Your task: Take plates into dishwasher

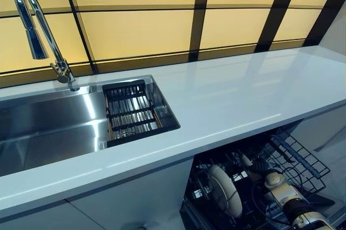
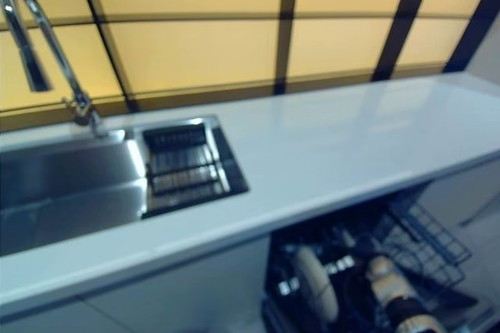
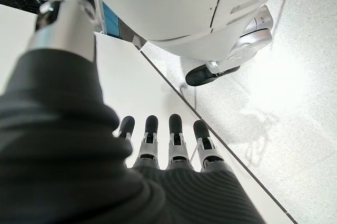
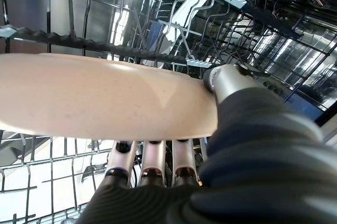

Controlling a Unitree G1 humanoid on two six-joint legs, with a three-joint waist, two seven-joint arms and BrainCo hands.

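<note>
A: Far left of the bench?

B: Curved chrome tap (image 1: 38, 30) at the back edge, arching over a stainless steel sink (image 1: 48, 127) sunk into the white glossy bench (image 1: 238, 95). Dark slatted drain rack (image 1: 131, 112) sitting in the sink's right end. Amber wall panels with dark strips (image 1: 140, 30) behind the back edge.

A: And below the bench's front edge?

B: Open dishwasher with a dark wire rack (image 1: 294, 160) pulled out, under the right half of the bench. Round cream speckled plate (image 1: 224, 189) standing on edge at the left side of that rack, among the wires.

A: Robot's left hand?

B: Seen only in its own wrist view: left hand (image 3: 174, 145) hanging low over pale speckled floor (image 3: 295, 92) beside a white cabinet front (image 3: 131, 87), fingers straight and relaxed, nothing in them.

A: Right hand?

B: Right hand (image 4: 158, 161) down inside the wire rack, grasping the plate: fingers reaching up behind the plate's underside, thumb (image 4: 226, 82) pressed on the rim from the other side. From the head views, only the right forearm visible, coming in from the lower right toward the plate.

A: Plate fully seated in the rack?

B: Cannot tell; rim close against the rack's toothed bar (image 4: 105, 48), contact with the tines hidden
</note>
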